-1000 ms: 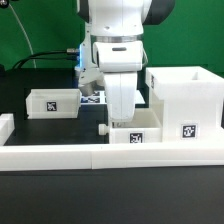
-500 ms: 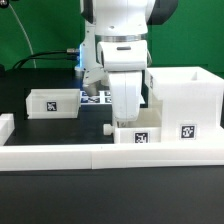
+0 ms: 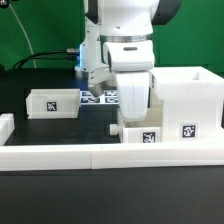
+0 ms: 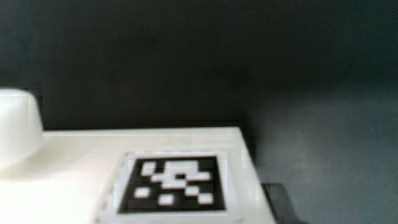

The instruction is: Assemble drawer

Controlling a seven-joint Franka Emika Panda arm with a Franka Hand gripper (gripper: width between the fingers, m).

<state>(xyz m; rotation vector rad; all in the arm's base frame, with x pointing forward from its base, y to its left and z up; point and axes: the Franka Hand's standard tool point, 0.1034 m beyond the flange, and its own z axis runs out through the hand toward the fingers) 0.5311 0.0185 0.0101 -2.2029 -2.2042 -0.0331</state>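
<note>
In the exterior view my gripper [image 3: 134,116] reaches down into a small open-top white drawer box [image 3: 140,134] with a square tag on its front. The jaws appear shut on this box's wall. The box stands against the left side of the tall white housing [image 3: 185,98], which also carries a tag. A second small tagged box [image 3: 52,102] sits apart at the exterior view's left. In the wrist view the held box's white face [image 4: 71,165] and its tag [image 4: 176,184] fill the lower part. A dark finger [image 4: 278,203] shows beside it.
Long low white border blocks [image 3: 90,156] run along the front, with a short one [image 3: 5,126] at the exterior view's left. The marker board [image 3: 98,98] lies behind the arm. A white rounded shape [image 4: 15,125] sits at the wrist view's edge.
My gripper and the small box in it have moved steadily toward the exterior view's right, closer to the housing. The other box and the housing have not moved.
</note>
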